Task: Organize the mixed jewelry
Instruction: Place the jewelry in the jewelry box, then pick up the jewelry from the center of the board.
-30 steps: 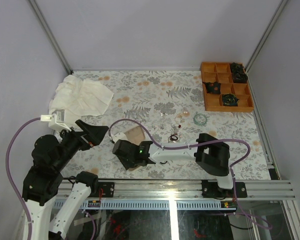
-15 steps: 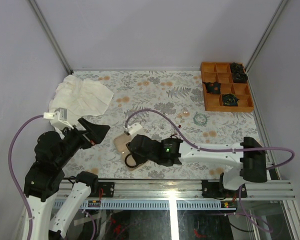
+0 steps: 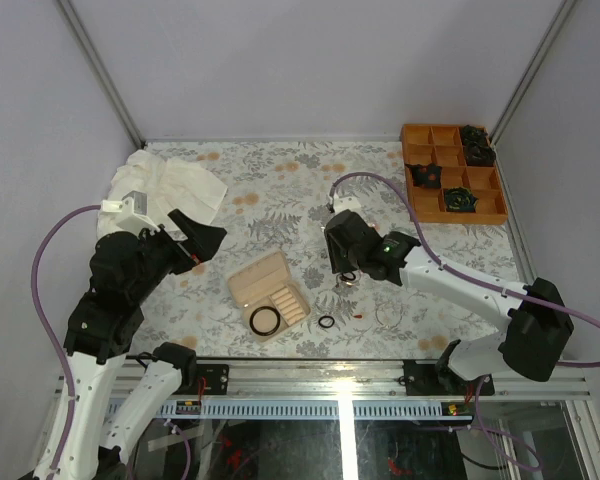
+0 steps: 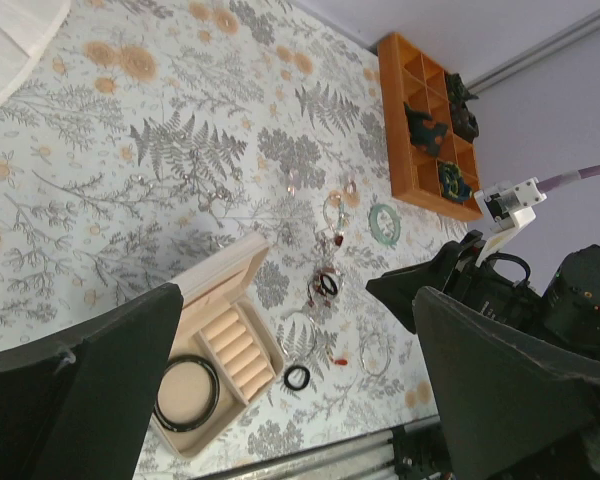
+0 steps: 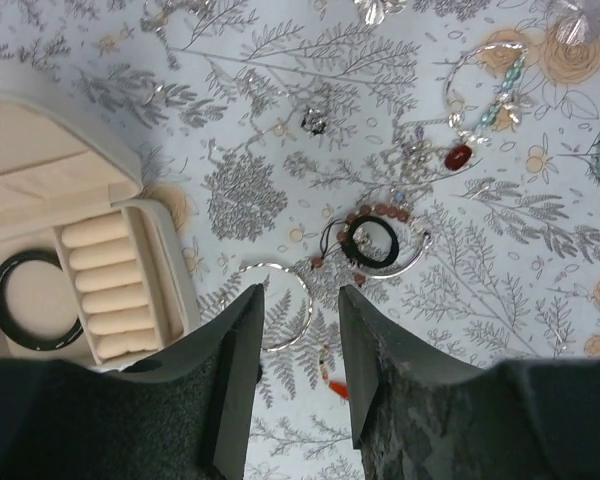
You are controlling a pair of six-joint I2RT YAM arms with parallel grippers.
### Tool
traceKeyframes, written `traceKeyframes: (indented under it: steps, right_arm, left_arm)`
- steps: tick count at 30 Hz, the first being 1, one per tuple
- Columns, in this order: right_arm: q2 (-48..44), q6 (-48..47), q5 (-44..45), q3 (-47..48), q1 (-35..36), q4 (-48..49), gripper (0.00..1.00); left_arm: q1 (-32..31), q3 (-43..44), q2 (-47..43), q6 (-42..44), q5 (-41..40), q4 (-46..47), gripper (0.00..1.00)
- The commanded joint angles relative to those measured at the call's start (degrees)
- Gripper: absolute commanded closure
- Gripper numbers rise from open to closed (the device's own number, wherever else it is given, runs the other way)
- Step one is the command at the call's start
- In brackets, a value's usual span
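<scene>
The beige jewelry box [image 3: 280,287] lies open with a black bangle [image 3: 265,320] in its round compartment; both show in the right wrist view, box [image 5: 100,275] and bangle [image 5: 35,287]. A black ring [image 3: 326,322], a red earring [image 3: 360,318] and a thin silver hoop [image 3: 385,315] lie right of the box. My right gripper [image 3: 342,270] is open and empty, hovering over a silver hoop [image 5: 270,305], beside a black ring inside a beaded bracelet [image 5: 372,240]. My left gripper [image 3: 212,245] is open, empty and raised left of the box. The teal bracelet [image 4: 382,222] lies farther back.
The orange compartment tray [image 3: 411,185] with dark rosettes stands at the back right. A white cloth [image 3: 165,190] lies at the back left. More small hoops and earrings [image 5: 485,95] are scattered on the floral mat between box and tray.
My right arm has swung from over the box rightward and back, to above the jewelry cluster. The open box with the black bangle in it is now uncovered. My left arm shifted slightly.
</scene>
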Motion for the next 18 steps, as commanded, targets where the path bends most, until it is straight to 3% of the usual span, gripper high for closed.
traceKeyframes:
  steps: [1, 5, 11, 18]
  right_arm:
    - [2.69, -4.13, -6.48, 2.44, -6.42, 3.90, 0.59]
    - [11.48, -6.74, -10.39, 6.82, -11.60, 6.39, 0.64]
    - [23.08, -9.12, -12.15, 14.22, -11.95, 6.20, 0.67]
    - [29.82, -9.51, -11.24, 17.66, -11.88, 5.22, 0.66]
  left_arm:
    - [0.27, -2.43, 1.07, 0.00, -3.29, 8.03, 0.00]
    - [0.28, -4.38, 2.72, -0.02, -4.64, 10.68, 0.00]
    - [0.29, -5.48, 2.94, 0.88, -5.80, 12.31, 0.00]
    - [0.28, -7.12, 3.41, 1.81, -6.73, 12.65, 0.00]
